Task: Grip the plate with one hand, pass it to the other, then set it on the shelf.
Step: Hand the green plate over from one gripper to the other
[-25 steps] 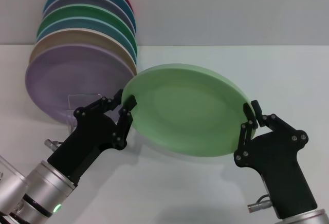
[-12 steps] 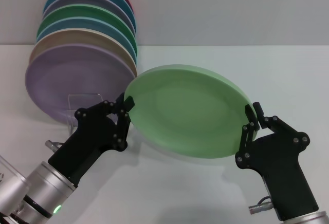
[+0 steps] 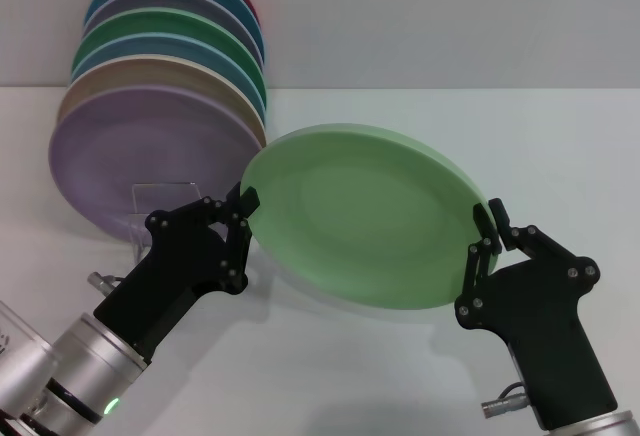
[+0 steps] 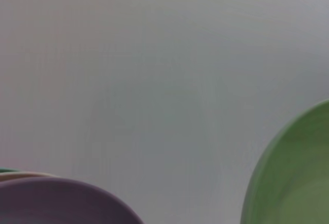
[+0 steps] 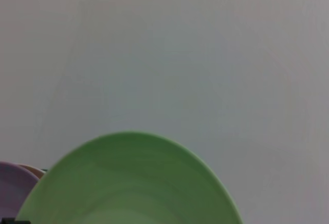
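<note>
Handover step: large round pale mint-green matte plate [image 3: 365, 216] held above the bench between both hands, right hand [image 3: 483, 228] and left hand [image 3: 247, 205] each pinching an opposite rim; next, by judgement, the giving hand lets go.

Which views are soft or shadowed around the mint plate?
Head view: sharp, even light, with a faint shadow on the table beneath the plate, held between left gripper and right gripper. Both wrist views: plate edge blurred, wall featureless.
</note>
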{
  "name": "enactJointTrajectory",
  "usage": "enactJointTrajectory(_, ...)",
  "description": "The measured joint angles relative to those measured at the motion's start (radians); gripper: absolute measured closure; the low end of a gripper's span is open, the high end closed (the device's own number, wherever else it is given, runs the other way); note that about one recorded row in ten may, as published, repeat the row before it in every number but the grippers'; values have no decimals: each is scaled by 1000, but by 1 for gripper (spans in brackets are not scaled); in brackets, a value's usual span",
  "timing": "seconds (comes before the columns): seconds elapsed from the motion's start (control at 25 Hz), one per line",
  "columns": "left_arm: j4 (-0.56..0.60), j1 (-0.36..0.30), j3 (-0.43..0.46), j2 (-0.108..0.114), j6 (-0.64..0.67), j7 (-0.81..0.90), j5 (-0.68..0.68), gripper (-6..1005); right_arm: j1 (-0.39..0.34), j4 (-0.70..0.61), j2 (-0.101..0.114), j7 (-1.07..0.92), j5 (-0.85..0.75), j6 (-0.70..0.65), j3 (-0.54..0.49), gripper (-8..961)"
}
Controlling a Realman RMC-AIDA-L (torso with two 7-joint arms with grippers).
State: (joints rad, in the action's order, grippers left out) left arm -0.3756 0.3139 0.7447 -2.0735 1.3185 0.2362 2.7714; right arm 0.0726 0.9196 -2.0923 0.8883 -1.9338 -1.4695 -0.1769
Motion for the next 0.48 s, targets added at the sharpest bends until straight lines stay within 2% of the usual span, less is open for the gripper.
enactJointTrajectory(0.48,0,-9,7,-1,-3,-24,-1,962,6,-7,2,-7,5,2,4,866)
